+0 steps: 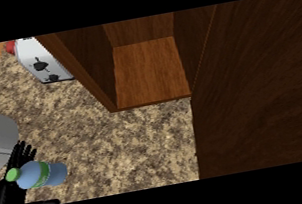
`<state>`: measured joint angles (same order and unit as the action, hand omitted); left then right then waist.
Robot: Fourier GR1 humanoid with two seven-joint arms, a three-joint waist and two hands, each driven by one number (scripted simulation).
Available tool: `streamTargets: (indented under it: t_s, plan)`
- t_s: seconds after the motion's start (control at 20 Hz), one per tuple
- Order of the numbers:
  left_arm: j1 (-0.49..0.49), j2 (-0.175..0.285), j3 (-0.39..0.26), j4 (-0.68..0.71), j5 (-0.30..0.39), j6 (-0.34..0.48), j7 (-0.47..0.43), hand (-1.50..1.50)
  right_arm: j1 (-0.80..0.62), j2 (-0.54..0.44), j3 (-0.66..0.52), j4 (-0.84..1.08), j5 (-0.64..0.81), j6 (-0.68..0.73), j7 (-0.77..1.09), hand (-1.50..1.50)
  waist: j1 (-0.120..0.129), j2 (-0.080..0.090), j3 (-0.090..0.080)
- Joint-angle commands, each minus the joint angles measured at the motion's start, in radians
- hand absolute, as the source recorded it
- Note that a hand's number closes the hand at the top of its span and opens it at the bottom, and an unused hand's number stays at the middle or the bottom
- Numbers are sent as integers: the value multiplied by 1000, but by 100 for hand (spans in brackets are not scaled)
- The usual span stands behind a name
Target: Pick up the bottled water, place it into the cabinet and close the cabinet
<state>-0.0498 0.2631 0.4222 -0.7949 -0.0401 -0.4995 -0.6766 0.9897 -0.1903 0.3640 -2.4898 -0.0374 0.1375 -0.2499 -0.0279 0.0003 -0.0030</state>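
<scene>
Flanking one bottled water (pixel 43 174), one left hand (pixel 9 192), fingers (pixel 22 153) straight; one open cabinet (pixel 148 71).

Dim, even light, cabinet door (pixel 263 84) darkest; counter (pixel 115 135) brighter

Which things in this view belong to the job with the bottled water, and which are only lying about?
For the job:
bottled water, low at the left
left hand, right beside it
cabinet, with its door open

Only lying about:
toaster, at the back left of the counter
</scene>
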Motion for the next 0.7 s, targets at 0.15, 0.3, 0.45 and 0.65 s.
streamTargets:
  t_s: [0.15, 0.3, 0.45, 0.65]
  plan:
    - [-91, 16, -28, 206, -5, -97, -121, -150, 94, -29, 18, -154, -7, 4, 7, -150, -10, -1, -1]
    - [-108, 4, -36, 260, 3, -111, -156, -150, 78, -35, 40, -169, 0, -6, 44, -150, -6, 3, -3]
    - [-109, 2, -27, 269, 19, -84, -189, 150, 88, -19, 45, -144, 14, -32, 17, -150, 6, 0, 0]
    - [-166, -55, -30, 330, 38, -60, -192, 150, 74, -57, -16, -62, -31, 15, -59, -150, 1, 0, 0]
